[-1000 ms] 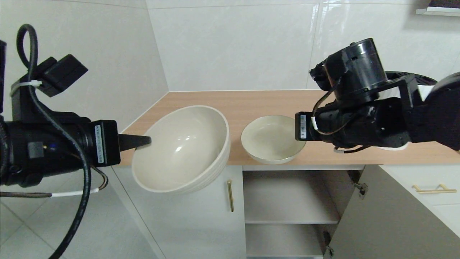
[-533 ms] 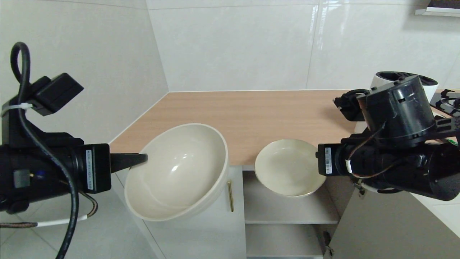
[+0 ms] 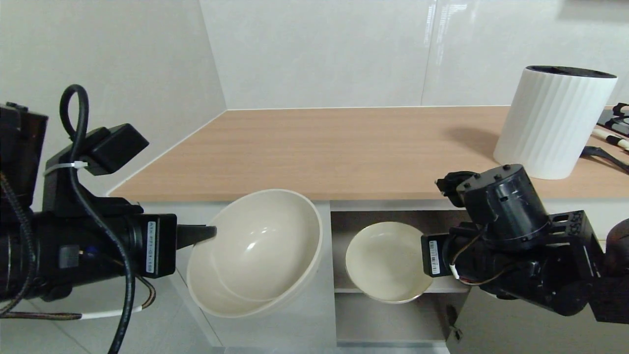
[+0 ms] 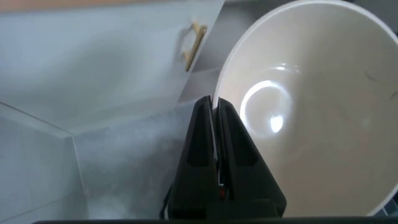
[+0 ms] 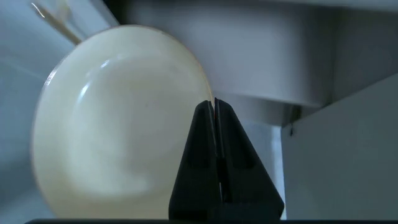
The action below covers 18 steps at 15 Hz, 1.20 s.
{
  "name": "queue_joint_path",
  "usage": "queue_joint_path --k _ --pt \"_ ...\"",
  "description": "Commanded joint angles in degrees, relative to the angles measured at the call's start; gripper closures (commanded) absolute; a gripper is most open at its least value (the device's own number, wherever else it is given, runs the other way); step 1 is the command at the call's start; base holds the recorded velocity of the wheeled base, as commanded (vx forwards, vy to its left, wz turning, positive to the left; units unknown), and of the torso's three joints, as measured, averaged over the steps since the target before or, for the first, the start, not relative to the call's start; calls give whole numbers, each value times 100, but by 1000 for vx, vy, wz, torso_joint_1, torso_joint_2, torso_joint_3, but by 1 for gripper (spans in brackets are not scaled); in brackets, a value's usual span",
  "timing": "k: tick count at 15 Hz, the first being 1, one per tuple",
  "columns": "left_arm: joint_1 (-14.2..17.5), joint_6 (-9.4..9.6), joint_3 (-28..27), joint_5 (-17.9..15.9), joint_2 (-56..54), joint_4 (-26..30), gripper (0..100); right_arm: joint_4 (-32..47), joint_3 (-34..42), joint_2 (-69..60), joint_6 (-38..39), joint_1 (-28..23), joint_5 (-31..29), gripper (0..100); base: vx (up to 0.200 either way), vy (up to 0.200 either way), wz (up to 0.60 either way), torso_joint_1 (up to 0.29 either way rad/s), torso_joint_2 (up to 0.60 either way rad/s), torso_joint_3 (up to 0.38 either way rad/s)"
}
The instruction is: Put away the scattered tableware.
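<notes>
The wooden countertop (image 3: 344,147) is seen running along the tiled wall, and below it a white cabinet (image 3: 304,324) is fitted, its left door closed and its right compartment standing open. A white ribbed canister (image 3: 555,123) is set upright on the countertop at the right, with dark-handled utensils (image 3: 609,142) laid just beside it.

A large cream bowl (image 3: 255,250) is held in the air below the countertop edge, in front of the closed door, tilted so that its hollow faces up and outward. Its rim is pinched by the left gripper (image 3: 201,233), and in the left wrist view the 2 fingers are seen pressed together on the bowl (image 4: 311,106) wall, 1 inside and 1 outside, at the left gripper (image 4: 216,102).

A smaller cream bowl (image 3: 385,260) is held in front of the open compartment at the level of its shelf; whether the shelf is touched cannot be told. Its right rim is clamped by the right gripper (image 3: 425,258), shown in the right wrist view closed tightly on the smaller bowl (image 5: 118,118) edge (image 5: 215,106).

A gold door handle (image 4: 194,43) is seen beyond the large bowl.

1 white sticker (image 3: 151,246) is fixed on the left gripper and 1 barcode sticker (image 3: 433,258) on the right; their print cannot be read.
</notes>
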Motion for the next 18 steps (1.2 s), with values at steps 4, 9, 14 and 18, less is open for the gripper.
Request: queue_joint_path --k 4,9,14,18 --pt "-39 3 9 5 69 14 100 -8 47 272 58 5 3 100 0 0 0 -118 463 338" --pt "-101 3 26 5 148 14 100 -26 38 421 163 13 3 100 0 0 0 -59 431 365" --pt "-206 3 79 5 201 14 100 -26 29 535 172 13 -6 100 0 0 0 -7 80 69" --pt "-312 -6 149 5 341 5 100 -26 12 694 269 -22 38 100 0 0 0 0 0 0"
